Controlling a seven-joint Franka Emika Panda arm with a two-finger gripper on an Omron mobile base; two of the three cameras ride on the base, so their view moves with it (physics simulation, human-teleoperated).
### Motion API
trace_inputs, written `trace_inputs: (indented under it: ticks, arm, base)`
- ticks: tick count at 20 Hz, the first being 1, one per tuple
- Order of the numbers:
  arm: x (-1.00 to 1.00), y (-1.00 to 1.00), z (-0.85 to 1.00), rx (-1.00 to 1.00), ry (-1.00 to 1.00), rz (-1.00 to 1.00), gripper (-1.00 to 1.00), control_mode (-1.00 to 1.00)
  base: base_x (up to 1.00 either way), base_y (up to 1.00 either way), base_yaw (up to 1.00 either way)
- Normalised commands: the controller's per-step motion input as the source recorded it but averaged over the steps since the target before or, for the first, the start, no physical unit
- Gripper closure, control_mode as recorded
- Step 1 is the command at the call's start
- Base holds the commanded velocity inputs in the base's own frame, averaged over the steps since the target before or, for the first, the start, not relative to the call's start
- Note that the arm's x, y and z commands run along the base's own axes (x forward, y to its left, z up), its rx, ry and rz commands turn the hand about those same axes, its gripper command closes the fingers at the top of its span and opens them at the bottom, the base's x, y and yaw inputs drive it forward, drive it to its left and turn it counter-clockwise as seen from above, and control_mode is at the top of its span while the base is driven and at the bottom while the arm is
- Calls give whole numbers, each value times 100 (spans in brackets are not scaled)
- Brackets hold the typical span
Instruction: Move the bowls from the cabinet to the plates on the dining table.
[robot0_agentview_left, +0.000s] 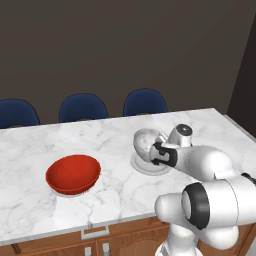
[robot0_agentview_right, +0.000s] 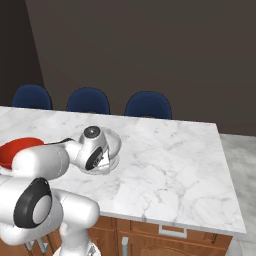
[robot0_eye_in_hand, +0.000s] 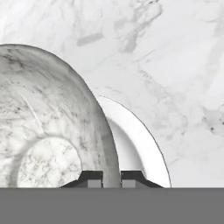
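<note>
1. The jaws of the gripper are clenched on the rim of the marbled bowl, one tip inside the wall and one outside, with the thin wall pinched between them.
2. The marbled bowl hangs tilted from that pinch, its opening turned sideways; its lower edge is over the pale plate, which lies toward the right half of the worktop, nearer the front edge than the chairs; whether bowl and plate touch I cannot tell.
3. Handling, as a judgement: the bowl looks rigid and glazed, so probably slippery and chip-prone; a rim pinch carries all the weight off-centre, so it may swing or slide; a gentle lowering until it sits flat seems wise before letting go.
4. The rim is the only sensible hold; the rounded outer wall gives the tips nothing to catch.
5. The red bowl sits toward the left front of the worktop, apparently already on its own plate, a pale edge showing beneath it.
6. Three dark blue chairs line the far edge.
</note>
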Motion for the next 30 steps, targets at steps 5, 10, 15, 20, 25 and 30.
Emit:
trace_inputs:
  ticks: [5, 10, 15, 20, 25, 30]
  arm:
    - [-19, -5, -9, -2, 17, 0, 100, -100]
    - [-22, 6, 36, 0, 9, 0, 100, -100]
    - [-24, 8, 27, 0, 3, 1, 100, -100]
    - [-17, -1, -28, -8, -1, 1, 100, -100]
    - [-2, 5, -36, -12, -5, 1, 100, -100]
    - [0, 6, -30, -10, -12, 2, 100, -100]
  base:
    - [0, 0, 0]
    - [0, 0, 0]
    - [0, 0, 0]
    - [0, 0, 0]
    - [0, 0, 0]
    - [0, 0, 0]
